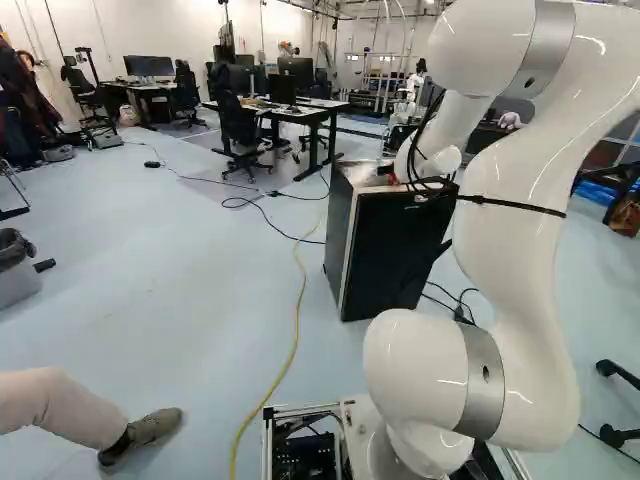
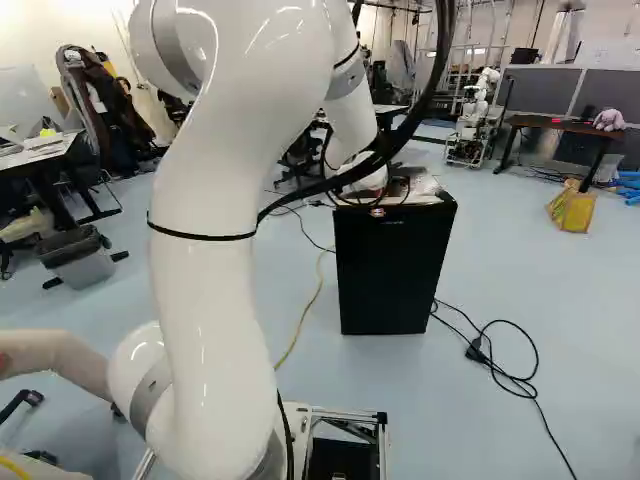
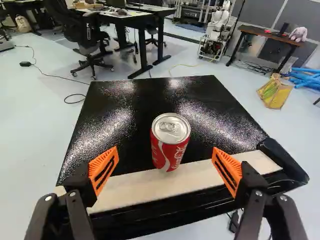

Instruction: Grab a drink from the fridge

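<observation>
Gaping wide, the pincer (image 1: 386, 170) grips nothing, its orange pads (image 3: 104, 170) well apart. The can (image 3: 170, 142) stands upright on the fridge (image 2: 395, 275), at twelve o'clock from the pincer, between the pads' lines and touching neither, near the pale strip (image 3: 135, 187).

Between the two orange pads (image 3: 103, 170) there is a wide opening, and the soda can (image 3: 170, 141) stands in it, with a gap on each side. The black top (image 3: 150, 102) of the mini fridge (image 2: 392, 265) limits the way down. Past the can, this flat surface gives room to its far edge. Outside one pad, the raised black corner piece (image 3: 283, 161) stands in the way at the end of the pale front strip (image 3: 145, 187). On the floor beside the fridge, a black cable (image 2: 520, 378) lies in loops.
</observation>
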Tool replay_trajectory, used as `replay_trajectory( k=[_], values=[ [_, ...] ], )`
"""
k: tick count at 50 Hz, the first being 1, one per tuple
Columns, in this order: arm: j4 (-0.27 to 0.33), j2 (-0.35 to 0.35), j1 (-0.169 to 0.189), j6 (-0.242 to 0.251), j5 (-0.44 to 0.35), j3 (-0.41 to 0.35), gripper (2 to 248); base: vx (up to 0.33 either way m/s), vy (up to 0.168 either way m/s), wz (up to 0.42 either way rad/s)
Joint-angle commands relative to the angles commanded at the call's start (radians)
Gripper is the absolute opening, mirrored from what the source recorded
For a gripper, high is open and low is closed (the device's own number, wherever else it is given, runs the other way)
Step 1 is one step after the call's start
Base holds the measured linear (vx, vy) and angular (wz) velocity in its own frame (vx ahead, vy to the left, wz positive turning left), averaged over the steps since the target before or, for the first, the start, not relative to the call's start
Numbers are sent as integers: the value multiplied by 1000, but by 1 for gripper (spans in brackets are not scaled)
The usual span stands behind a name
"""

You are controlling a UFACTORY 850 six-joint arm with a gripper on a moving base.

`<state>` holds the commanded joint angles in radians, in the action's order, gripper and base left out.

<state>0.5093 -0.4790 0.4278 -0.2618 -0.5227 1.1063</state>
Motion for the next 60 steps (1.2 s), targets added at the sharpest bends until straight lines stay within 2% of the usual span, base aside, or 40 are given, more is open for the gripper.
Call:
replay_trajectory(
  k=[12, 28, 29, 33, 34, 38, 39, 43, 44, 49, 50, 60],
  values=[
    [0, -31, -6, 0, -21, 30, 247, 0, 0, 0],
    [0, -38, -7, 0, -22, 39, 247, 0, 0, 0],
    [0, -38, -7, 0, -22, 39, 229, 0, 0, 0],
    [0, -38, -7, 0, -22, 39, 229, 0, 0, 0],
    [0, -38, -7, 0, -22, 39, 191, 0, 0, 0],
    [0, -38, -7, 0, -22, 39, 191, 0, 0, 0],
    [0, -38, -7, 0, -22, 39, 153, 0, 0, 0],
    [0, -38, -7, 0, -22, 39, 153, 0, 0, 0],
    [0, -38, -7, 0, -22, 39, 115, 0, 0, 0],
    [0, -38, -7, 0, -22, 39, 115, 0, 0, 0],
    [0, -38, -7, 0, -22, 39, 95, 0, 0, 0],
    [0, -30, -7, 0, -22, 38, 95, 0, 0, 0]
  ],
)
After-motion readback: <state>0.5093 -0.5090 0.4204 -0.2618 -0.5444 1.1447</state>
